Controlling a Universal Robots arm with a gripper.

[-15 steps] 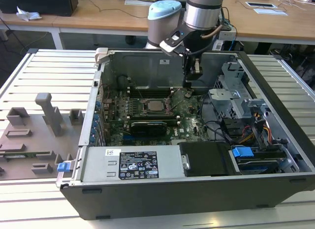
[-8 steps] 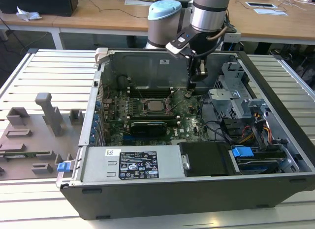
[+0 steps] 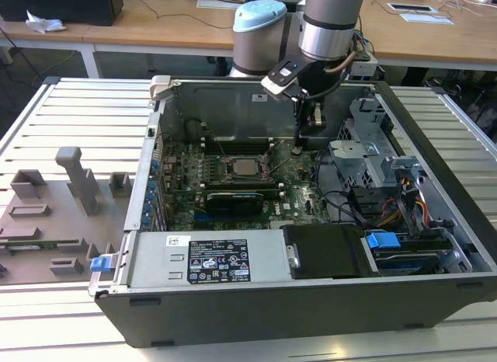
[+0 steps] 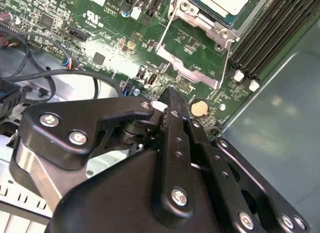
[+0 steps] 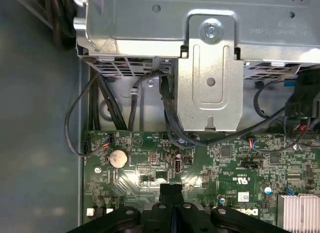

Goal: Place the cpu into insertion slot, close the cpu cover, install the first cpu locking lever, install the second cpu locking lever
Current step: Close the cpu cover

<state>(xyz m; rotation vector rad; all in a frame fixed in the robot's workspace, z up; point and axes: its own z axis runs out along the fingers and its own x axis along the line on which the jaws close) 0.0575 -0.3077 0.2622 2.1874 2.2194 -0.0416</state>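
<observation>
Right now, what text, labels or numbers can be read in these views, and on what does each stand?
Label on the grey box, exterior view: print too small to read.
Motherboard silkscreen, second wrist view: white markings, too blurred to quote.
White sticker on the motherboard, first wrist view: too small to read.
Metal bracket, first wrist view: faint stamped characters, unreadable.
Nothing quotable.

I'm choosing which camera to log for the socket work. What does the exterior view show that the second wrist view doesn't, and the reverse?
The exterior view adds the whole open computer case, its labelled power supply, and grey fixtures on the table at that view's left. The second wrist view adds a coin battery just beside the shut fingertips. Both take in the gripper, empty, the cpu seated in its socket, and the green motherboard.
</observation>
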